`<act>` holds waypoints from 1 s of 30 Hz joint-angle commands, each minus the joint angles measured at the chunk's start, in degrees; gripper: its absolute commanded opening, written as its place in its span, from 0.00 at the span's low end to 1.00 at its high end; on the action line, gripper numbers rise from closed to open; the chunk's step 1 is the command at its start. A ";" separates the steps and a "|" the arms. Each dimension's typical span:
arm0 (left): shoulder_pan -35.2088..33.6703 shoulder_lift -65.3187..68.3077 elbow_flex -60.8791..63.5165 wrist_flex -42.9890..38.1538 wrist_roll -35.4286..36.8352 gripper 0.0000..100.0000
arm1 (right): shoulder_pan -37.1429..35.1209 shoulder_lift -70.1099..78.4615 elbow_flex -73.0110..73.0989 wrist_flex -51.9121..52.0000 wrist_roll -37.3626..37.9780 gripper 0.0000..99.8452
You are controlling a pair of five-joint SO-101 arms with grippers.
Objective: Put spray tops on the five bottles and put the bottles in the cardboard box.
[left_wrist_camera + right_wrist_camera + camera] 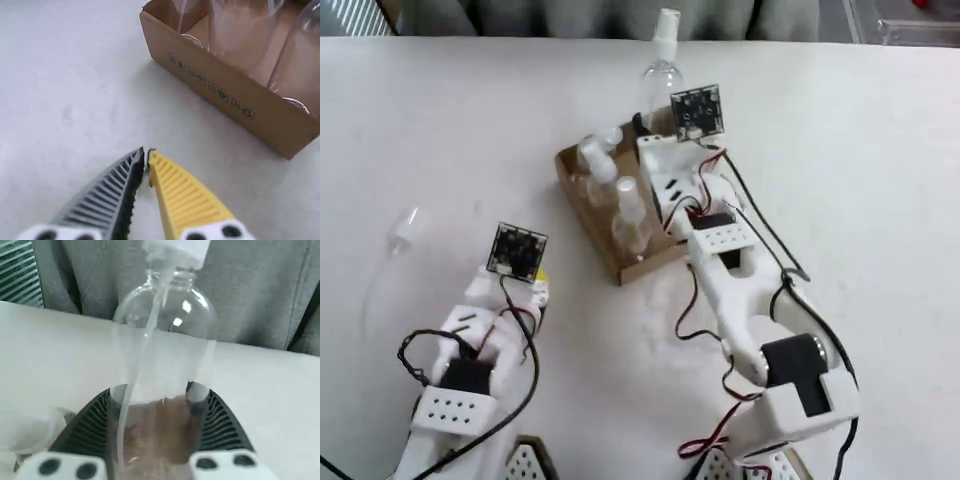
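Note:
The cardboard box (582, 195) sits mid-table and holds clear bottles (630, 212) with white spray tops. My right gripper (155, 395) is shut on another clear bottle (165, 335) with a spray top (175, 249) and its thin tube inside. It holds this bottle upright over the far end of the box (662, 75). Through the bottle's lower part I see brown cardboard. My left gripper (145, 156) is shut on nothing, low over the bare table just short of the box wall (225, 97). In the high view my left gripper (539, 288) is left of the box.
A loose spray top (400, 236) with its long tube lies on the table far left of the box. Grey fabric is behind the table's far edge. The white tabletop (860, 150) stretches wide to the right.

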 commanded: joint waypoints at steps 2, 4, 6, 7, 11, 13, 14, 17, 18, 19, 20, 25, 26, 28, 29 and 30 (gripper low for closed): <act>0.22 -0.75 -0.62 -1.58 -0.53 0.02 | 3.21 -7.87 0.26 -0.04 -0.09 0.02; 0.22 -0.75 -0.62 -1.58 -0.53 0.02 | 4.53 -10.59 2.64 -0.04 0.00 0.02; 0.13 -0.75 -0.62 -1.58 -0.53 0.02 | 6.11 -14.29 6.42 -0.22 0.09 0.02; 0.13 -0.75 -0.62 -1.58 -0.53 0.02 | 6.81 -16.31 8.35 -0.13 0.09 0.02; 0.13 -0.75 -0.62 -1.58 -0.53 0.02 | 10.15 -25.36 16.09 0.13 0.18 0.02; 0.13 -0.75 -0.62 -1.58 -0.53 0.02 | 12.18 -29.76 19.52 1.19 0.26 0.02; 0.13 -0.75 -0.62 -1.58 -0.53 0.02 | 13.14 -31.87 20.84 2.95 0.35 0.02; 0.13 -0.75 -0.62 -1.58 -0.53 0.02 | 16.57 -38.02 24.00 11.82 3.60 0.02; 0.13 -0.75 -0.62 -1.58 -0.53 0.02 | 17.98 -40.13 24.88 14.99 4.40 0.02; 0.13 -0.75 -0.62 -1.58 -0.53 0.02 | 19.65 -42.15 25.85 18.15 5.01 0.02; 0.13 -0.75 -0.62 -1.58 -0.53 0.02 | 21.14 -44.26 26.81 21.23 5.54 0.02; 0.13 -0.75 -0.62 -1.58 -0.53 0.02 | 28.35 -55.96 32.79 34.77 10.90 0.02; 0.13 -0.75 -0.62 -1.58 -0.53 0.02 | 29.67 -58.51 34.29 36.97 12.48 0.02; 0.13 -0.75 -0.62 -1.58 -0.53 0.02 | 32.22 -63.69 37.27 40.75 15.30 0.02; 0.13 -0.75 -0.62 -1.58 -0.53 0.02 | 33.63 -66.42 39.03 42.15 16.35 0.02; 0.13 -0.75 -0.62 -1.58 -0.53 0.02 | 34.86 -69.32 40.62 43.12 17.05 0.02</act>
